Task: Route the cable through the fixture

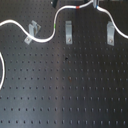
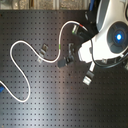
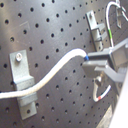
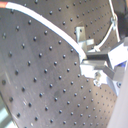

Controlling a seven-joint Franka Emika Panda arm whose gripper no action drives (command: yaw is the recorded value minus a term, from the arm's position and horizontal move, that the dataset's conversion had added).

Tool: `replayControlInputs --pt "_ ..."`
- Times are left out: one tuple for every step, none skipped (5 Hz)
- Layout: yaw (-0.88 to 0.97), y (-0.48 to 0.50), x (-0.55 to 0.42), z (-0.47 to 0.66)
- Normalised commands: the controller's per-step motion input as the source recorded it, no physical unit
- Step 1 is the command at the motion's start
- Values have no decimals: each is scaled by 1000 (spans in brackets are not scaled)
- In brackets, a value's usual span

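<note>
The white cable [image 1: 44,39] snakes over the black perforated board. It passes the left fixture [image 1: 33,31], rises past its green band [image 1: 55,22], then its red band [image 1: 78,8], and reaches my gripper [image 1: 95,4] at the first exterior view's top edge. The gripper is shut on the cable. In the first wrist view the cable [image 3: 60,62] runs into the closed fingers [image 3: 95,59]. The second wrist view shows the same grip [image 4: 86,59]. The middle fixture [image 1: 67,33] and right fixture [image 1: 110,33] hold no cable. In the second exterior view the arm [image 2: 107,37] covers the gripper.
Beyond the gripper the cable drops toward the first exterior view's right edge [image 1: 120,29]. Another loop of it lies at the first exterior view's left edge [image 1: 3,70]. A small blue piece [image 2: 2,90] sits at the second exterior view's left edge.
</note>
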Motion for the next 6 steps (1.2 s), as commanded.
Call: replayControlInputs --pt "323 -408 -33 62" --pt "46 -557 -164 22" --pt "0 -621 -146 -9" --pt "0 -460 83 -8" --pt "0 13 86 186" --pt "63 281 -23 372"
